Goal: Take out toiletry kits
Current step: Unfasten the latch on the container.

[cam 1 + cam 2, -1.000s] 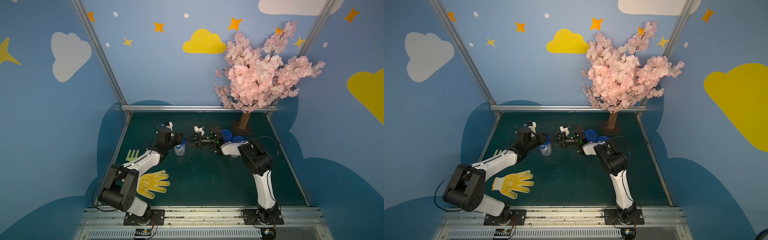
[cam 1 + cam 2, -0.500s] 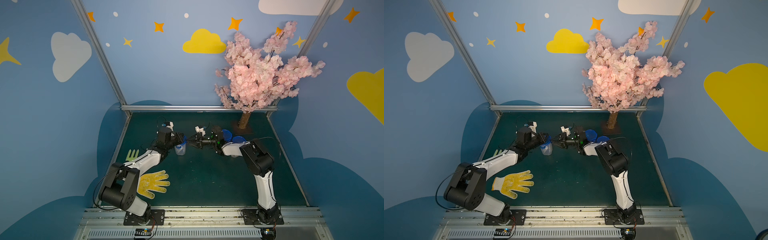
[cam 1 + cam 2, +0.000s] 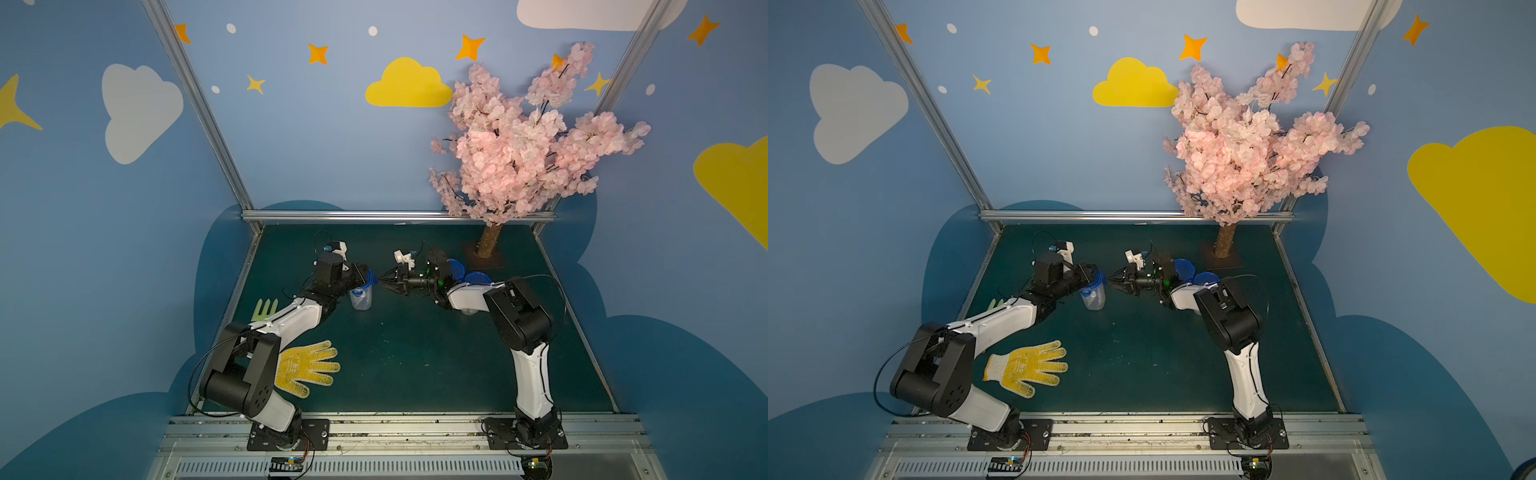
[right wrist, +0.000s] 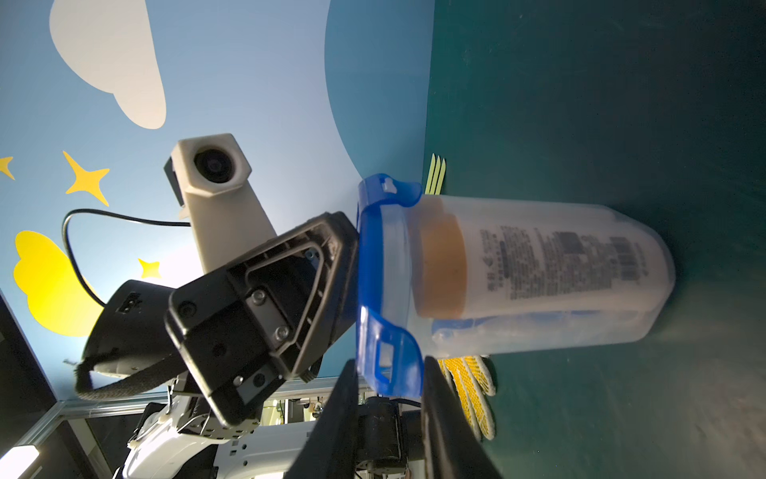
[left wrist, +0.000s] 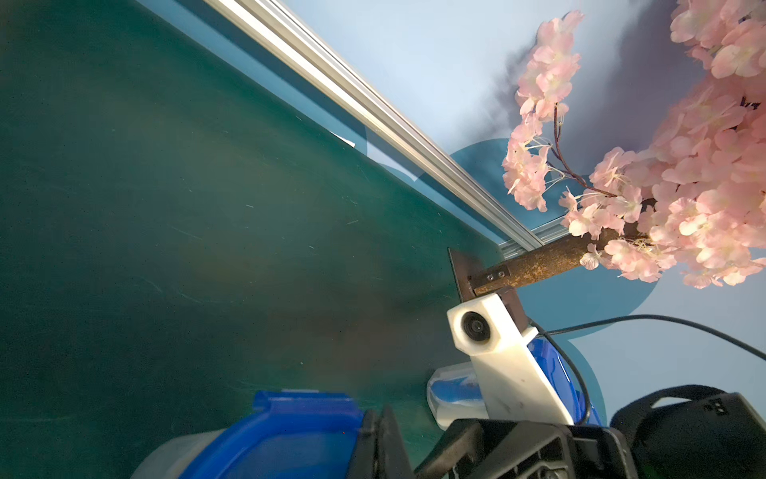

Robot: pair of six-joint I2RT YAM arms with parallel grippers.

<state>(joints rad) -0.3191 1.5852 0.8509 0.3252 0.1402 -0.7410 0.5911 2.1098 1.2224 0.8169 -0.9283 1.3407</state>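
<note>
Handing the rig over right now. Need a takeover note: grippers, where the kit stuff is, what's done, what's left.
Left gripper: shut, tip at the blue lid of the clear jar.
Right gripper: jaws either side of a lid tab; cannot tell if they clamp it.
Kit: white bottle with yellow cap, plus something blue beside it, inside the jar. The jar stands upright on the table, lid on.
Done: nothing is out yet.
Left: unclip the tabs, lift the lid, take the toiletries out. More blue lids sit behind the right arm; what is under them is hidden.
</note>
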